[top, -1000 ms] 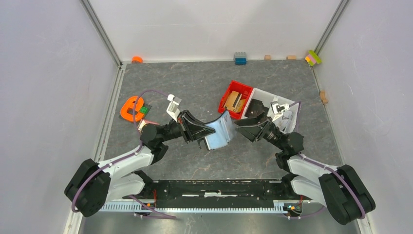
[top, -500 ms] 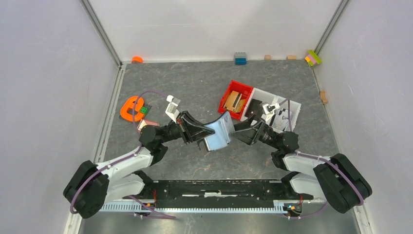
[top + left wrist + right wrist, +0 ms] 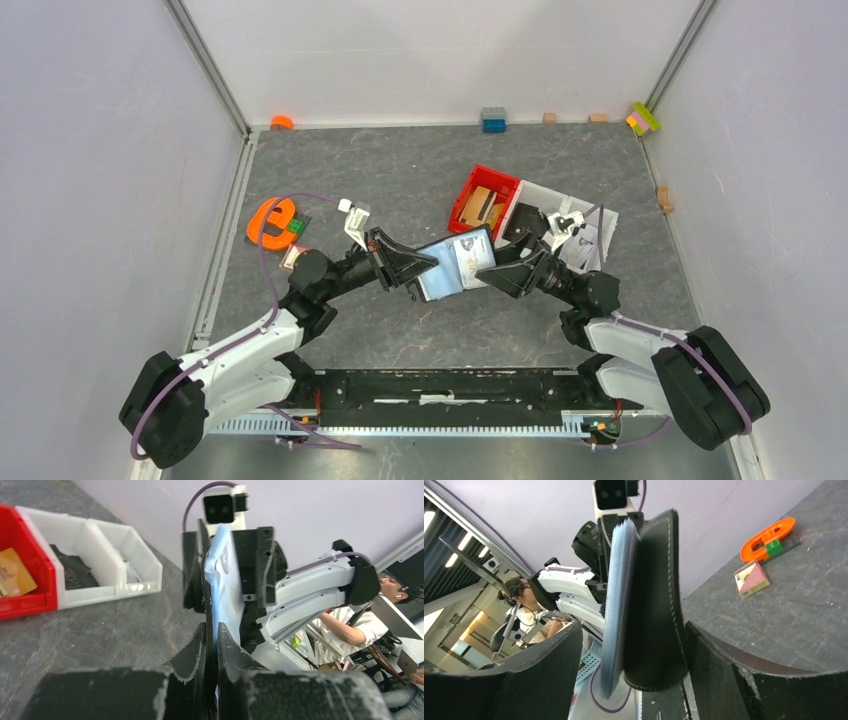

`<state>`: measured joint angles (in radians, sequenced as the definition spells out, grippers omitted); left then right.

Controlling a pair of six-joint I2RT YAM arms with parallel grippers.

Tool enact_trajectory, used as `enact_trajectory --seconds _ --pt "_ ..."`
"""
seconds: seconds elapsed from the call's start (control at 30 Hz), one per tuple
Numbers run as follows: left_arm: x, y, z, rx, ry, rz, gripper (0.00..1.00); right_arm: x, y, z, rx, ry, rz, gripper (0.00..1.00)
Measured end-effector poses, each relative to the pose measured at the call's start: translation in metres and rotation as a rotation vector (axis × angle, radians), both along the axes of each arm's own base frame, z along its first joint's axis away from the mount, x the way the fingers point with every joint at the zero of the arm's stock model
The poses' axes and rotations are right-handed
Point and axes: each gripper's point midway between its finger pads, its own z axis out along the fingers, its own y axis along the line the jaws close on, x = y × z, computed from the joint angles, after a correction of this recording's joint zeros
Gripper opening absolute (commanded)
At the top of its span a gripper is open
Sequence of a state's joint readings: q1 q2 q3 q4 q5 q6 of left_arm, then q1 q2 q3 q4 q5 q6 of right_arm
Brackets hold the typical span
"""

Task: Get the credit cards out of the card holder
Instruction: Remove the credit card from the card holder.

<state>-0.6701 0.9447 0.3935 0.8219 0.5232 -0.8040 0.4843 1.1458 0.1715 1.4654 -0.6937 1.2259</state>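
Left gripper [image 3: 420,272] pinches the card holder [image 3: 455,266] at its left edge; right gripper [image 3: 488,270] jaws spread, straddling its right end. It hangs open over mid-table [image 3: 400,170], pale-blue inside up, long axis left-right. Inner print unreadable.

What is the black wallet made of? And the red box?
The card holder looks like black leather or fake leather: matte, slightly grainy, with a stitched edge. The red bin looks like hard, smooth plastic, going by its glossy molded walls.
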Motion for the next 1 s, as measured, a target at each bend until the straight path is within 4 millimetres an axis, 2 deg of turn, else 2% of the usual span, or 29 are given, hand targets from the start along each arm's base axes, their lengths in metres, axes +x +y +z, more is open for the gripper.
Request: enact_trajectory --seconds 0.17,0.27,0.43,0.63,0.73,1.0 --pt "0.006 -0.001 -0.017 0.051 0.042 0.022 0.02 0.0 -0.009 0.013 0.018 -0.081 -0.052 0.75" --pt "0.008 -0.001 -0.02 0.061 0.056 0.028 0.02 0.001 -0.011 0.016 0.01 -0.125 -0.083 0.7" --pt "0.008 -0.001 -0.022 0.066 0.061 0.028 0.02 0.011 -0.01 0.002 -0.053 -0.119 -0.129 0.6" --pt "0.008 -0.001 -0.022 0.067 0.062 0.028 0.02 0.02 -0.008 -0.018 -0.12 -0.091 -0.151 0.44" --pt "0.008 -0.001 -0.022 0.068 0.064 0.028 0.02 0.023 -0.008 -0.025 -0.146 -0.081 -0.163 0.4" --pt "0.01 -0.002 -0.025 0.077 0.075 0.03 0.02 0.027 0.003 -0.031 -0.19 -0.069 -0.121 0.23"
